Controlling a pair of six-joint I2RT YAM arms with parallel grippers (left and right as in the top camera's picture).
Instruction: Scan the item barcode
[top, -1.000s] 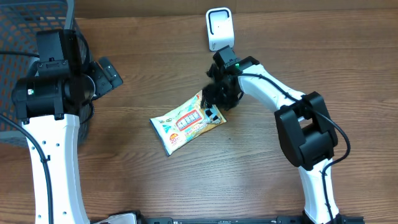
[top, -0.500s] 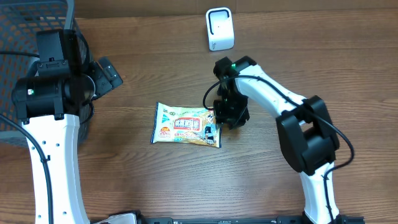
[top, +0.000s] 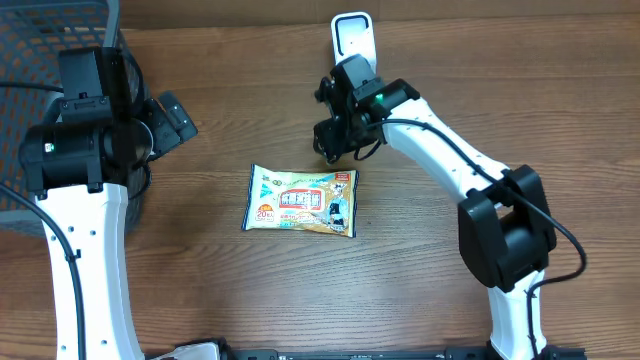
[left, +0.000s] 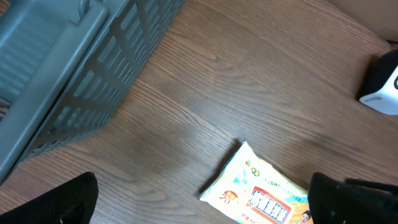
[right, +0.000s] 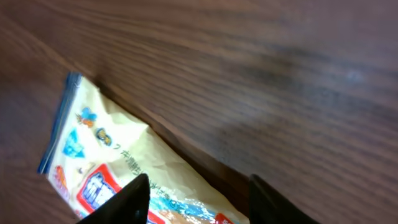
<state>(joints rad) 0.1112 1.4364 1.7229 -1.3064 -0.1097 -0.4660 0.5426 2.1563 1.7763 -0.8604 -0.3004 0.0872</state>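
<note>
I'm hovering the right gripper (top: 335, 135), jaws partly apart and gripping nothing, just above the snack packet (top: 300, 200) lying flat on the table (top: 400, 300) near the scanner (top: 352, 40), so I'm judging the scan undone, with the left gripper (top: 172, 118) idling wide open.

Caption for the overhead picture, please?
Snack packet flat on the table; right pincer hangs empty between it and the white scanner.
</note>
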